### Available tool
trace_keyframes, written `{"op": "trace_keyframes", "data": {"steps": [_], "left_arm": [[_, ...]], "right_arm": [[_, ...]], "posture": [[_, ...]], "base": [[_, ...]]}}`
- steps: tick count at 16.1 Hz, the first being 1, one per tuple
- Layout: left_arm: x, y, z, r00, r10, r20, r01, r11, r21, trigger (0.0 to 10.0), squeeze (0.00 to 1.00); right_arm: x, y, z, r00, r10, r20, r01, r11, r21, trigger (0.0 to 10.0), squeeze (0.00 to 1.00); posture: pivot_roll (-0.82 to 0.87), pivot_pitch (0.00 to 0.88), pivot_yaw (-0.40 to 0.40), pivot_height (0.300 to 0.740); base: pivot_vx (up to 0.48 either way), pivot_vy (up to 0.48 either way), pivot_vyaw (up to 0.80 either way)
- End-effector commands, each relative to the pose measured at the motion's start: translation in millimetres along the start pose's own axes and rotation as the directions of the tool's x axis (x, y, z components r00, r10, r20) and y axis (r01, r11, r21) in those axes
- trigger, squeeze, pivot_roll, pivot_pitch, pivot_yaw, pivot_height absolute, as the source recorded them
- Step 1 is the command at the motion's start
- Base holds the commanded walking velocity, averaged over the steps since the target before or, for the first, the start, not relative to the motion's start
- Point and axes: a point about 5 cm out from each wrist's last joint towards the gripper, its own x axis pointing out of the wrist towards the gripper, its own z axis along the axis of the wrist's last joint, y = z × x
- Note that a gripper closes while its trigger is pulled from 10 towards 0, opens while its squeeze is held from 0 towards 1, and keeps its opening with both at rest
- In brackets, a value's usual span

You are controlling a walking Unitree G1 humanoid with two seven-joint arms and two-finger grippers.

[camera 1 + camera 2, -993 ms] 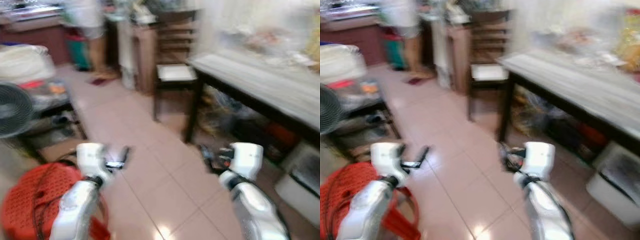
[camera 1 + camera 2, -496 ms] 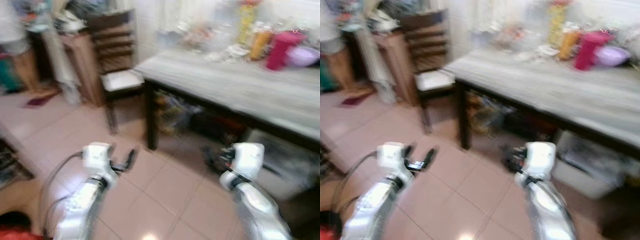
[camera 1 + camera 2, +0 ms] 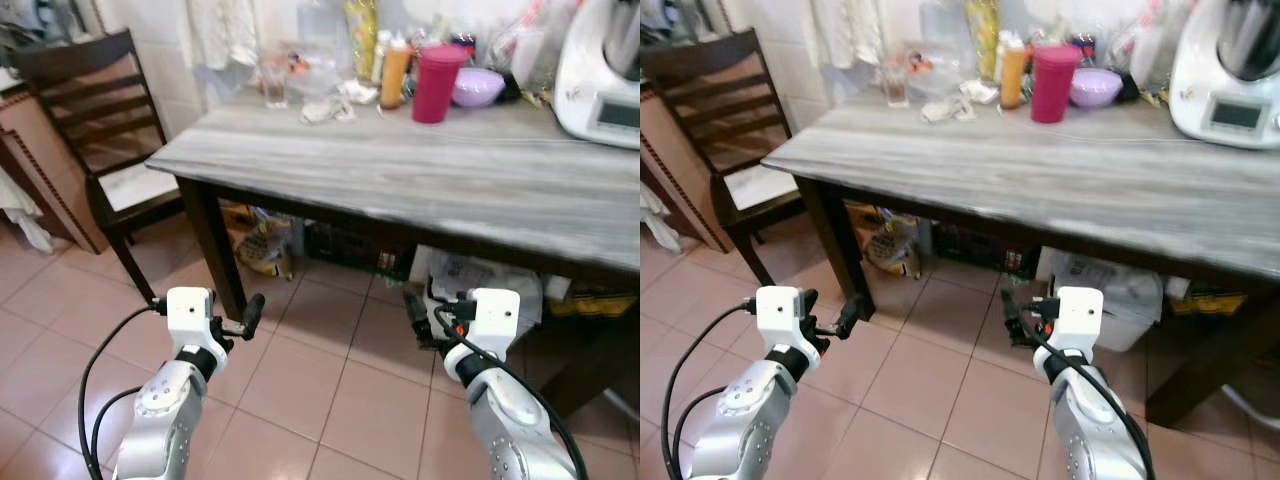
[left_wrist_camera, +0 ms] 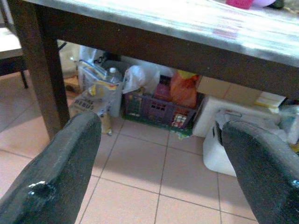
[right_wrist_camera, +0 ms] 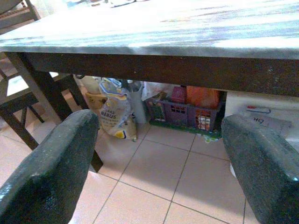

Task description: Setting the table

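Swung from tiled floor and fan round to the grey tabletop [image 3: 420, 180], cups and bottles along its far edge. Faced it squarely now, left gripper [image 4: 159, 154] and right gripper [image 5: 159, 154] released, empty, in front of its near edge.

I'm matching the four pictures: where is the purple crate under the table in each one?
Left eye view: crate in the shade under the table, right of the bag.
Right eye view: same place, crate under the table's near edge.
Left wrist view: crate mid-picture, on the floor.
Right wrist view: crate mid-picture, below the tabletop.
Shared landmark: the printed bag beside the crate.
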Motion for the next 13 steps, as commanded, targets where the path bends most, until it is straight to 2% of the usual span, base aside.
{"op": "trace_keyframes", "data": {"steps": [1,7,9,10,13], "left_arm": [[-1.2,5.0,-0.9,1.000,0.023,-0.015,-0.022,1.000,0.015,10.0,0.00],[0.4,4.8,-1.7,0.998,0.049,-0.026,-0.049,0.998,0.035,10.0,0.00],[1.3,3.7,-1.2,0.998,0.051,-0.028,-0.049,0.998,0.044,10.0,0.00],[1.8,3.3,-1.1,0.998,0.053,-0.030,-0.052,0.998,0.046,10.0,0.00],[3.8,2.2,0.9,0.998,0.056,-0.027,-0.055,0.997,0.050,10.0,0.00]], "right_arm": [[0.7,1.8,3.2,1.000,0.003,0.013,-0.003,1.000,0.004,10.0,0.00],[1.0,1.5,3.6,1.000,0.001,0.015,-0.001,1.000,0.013,10.0,0.00],[2.7,-2.1,4.4,0.999,-0.036,0.010,0.036,0.999,0.016,10.0,0.00],[4.1,-4.1,6.2,0.998,-0.061,0.021,0.062,0.997,-0.048,10.0,0.00],[6.3,-5.1,5.8,0.996,-0.076,0.037,0.078,0.996,-0.047,10.0,0.00]], "posture": [[-0.16,0.018,0.044,0.740],[-0.16,0.018,0.044,0.740],[-0.16,0.018,0.044,0.740],[-0.16,0.020,0.043,0.740],[-0.15,0.024,0.041,0.740]], "base": [[0.000,0.000,0.00],[0.000,0.000,0.00],[0.000,0.000,0.00],[0.000,0.000,0.00],[0.000,0.000,0.00]]}}
